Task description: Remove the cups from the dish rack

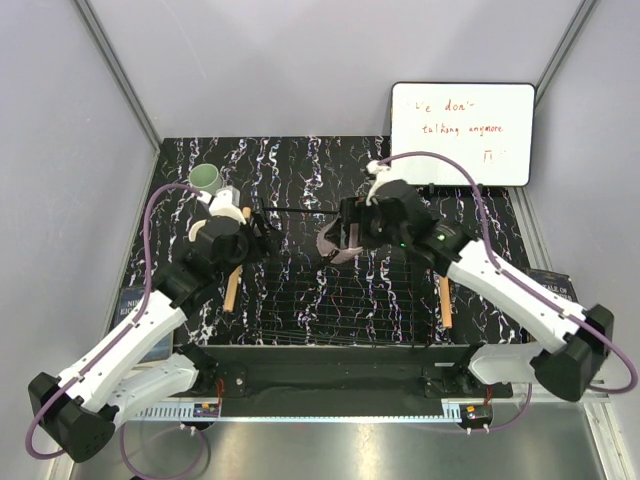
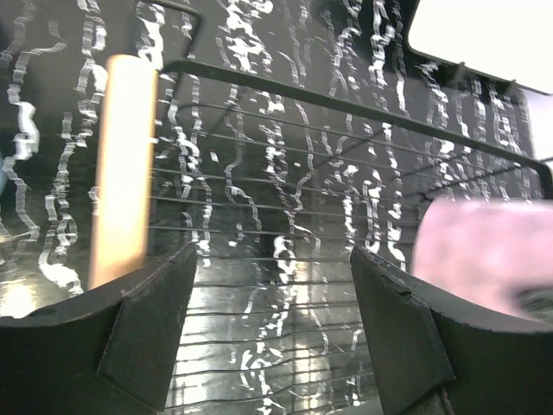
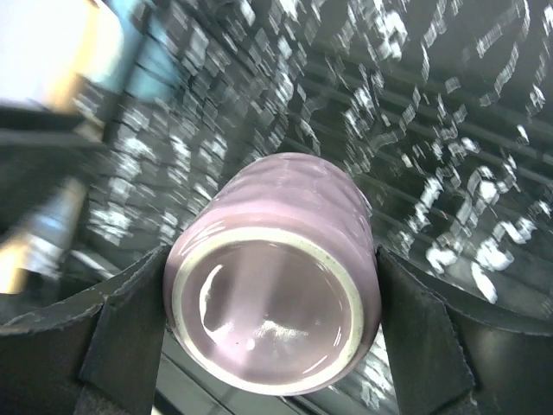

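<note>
Dish rack (image 1: 330, 310): found on the bench (image 1: 300, 170), just beyond the arm bases.
Left fingers (image 2: 147, 328): spread wide, nothing held, poised over the rack's left side.
Right fingers (image 3: 415, 328): clamped across the purplish cup (image 3: 272, 277), raised over the rack's far edge, judged for carrying out.
Pale green cup (image 1: 206, 178): stood outside the far-left corner, judged unloaded.

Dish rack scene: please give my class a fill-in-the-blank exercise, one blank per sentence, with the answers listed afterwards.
1. The right tool is ___ on the lavender cup.
2. The left tool is open and holds ___.
3. The pale green cup stands ___ the dish rack, on the table.
4. The whiteboard is at the table's far ___ corner.

Missing words: shut; nothing; outside; right.
</note>
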{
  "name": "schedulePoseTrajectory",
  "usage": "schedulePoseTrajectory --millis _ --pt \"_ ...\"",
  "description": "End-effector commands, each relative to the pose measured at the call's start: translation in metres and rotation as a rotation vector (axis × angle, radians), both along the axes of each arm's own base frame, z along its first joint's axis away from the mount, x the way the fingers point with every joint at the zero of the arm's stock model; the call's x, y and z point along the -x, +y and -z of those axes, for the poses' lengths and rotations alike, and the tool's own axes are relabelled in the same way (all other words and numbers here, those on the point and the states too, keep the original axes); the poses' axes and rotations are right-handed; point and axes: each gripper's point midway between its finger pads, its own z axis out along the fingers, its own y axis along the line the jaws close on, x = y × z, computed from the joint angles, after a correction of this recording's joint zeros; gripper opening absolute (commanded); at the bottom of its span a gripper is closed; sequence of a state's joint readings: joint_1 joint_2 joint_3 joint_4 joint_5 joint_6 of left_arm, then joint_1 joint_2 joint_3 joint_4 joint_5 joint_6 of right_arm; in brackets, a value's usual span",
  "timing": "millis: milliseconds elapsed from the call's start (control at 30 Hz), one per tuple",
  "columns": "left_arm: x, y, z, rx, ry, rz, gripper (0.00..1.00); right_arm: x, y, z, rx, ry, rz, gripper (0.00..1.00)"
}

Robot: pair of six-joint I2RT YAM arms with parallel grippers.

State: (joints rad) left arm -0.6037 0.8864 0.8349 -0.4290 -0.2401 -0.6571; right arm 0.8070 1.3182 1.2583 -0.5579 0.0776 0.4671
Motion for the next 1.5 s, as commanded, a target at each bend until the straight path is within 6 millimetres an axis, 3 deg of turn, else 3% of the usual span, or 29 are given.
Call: schedulePoseTrajectory --millis 0,33,133,200,233,300,433,767,1467 --pt "-0.002 -0.022 -0.025 0.125 -0.082 0.070 0.77 -0.010 -0.001 -0.068 -0.345 -0.111 -0.028 0.00" --pt "-0.003 -0.024 -0.029 0.143 -0.096 0.076 0.77 -0.012 -0.001 -0.080 -0.404 -0.152 -0.038 0.00" --pt "0.000 -0.034 -0.038 0.196 -0.134 0.126 0.77 -0.006 -0.013 -0.085 -0.509 -0.187 -0.057 0.00" --pt "0.002 -0.037 -0.046 0.227 -0.167 0.146 0.77 0.007 -0.014 -0.101 -0.602 -0.207 -0.127 0.00" --pt "0.003 -0.043 -0.052 0.260 -0.196 0.173 0.77 0.002 -0.020 -0.104 -0.639 -0.237 -0.128 0.00" --pt "0.005 -0.047 -0.063 0.300 -0.235 0.200 0.78 0.015 -0.021 -0.115 -0.727 -0.229 -0.194 0.00" --pt "0.011 -0.061 -0.089 0.412 -0.324 0.275 0.79 0.020 -0.034 -0.128 -0.888 -0.253 -0.238 0.00" --pt "0.033 -0.091 -0.134 0.658 -0.469 0.484 0.80 0.018 -0.046 -0.121 -1.175 -0.151 -0.338 0.00" --pt "0.052 -0.155 -0.155 0.740 -0.448 0.713 0.73 0.014 -0.032 -0.116 -1.141 -0.131 -0.392 0.00"
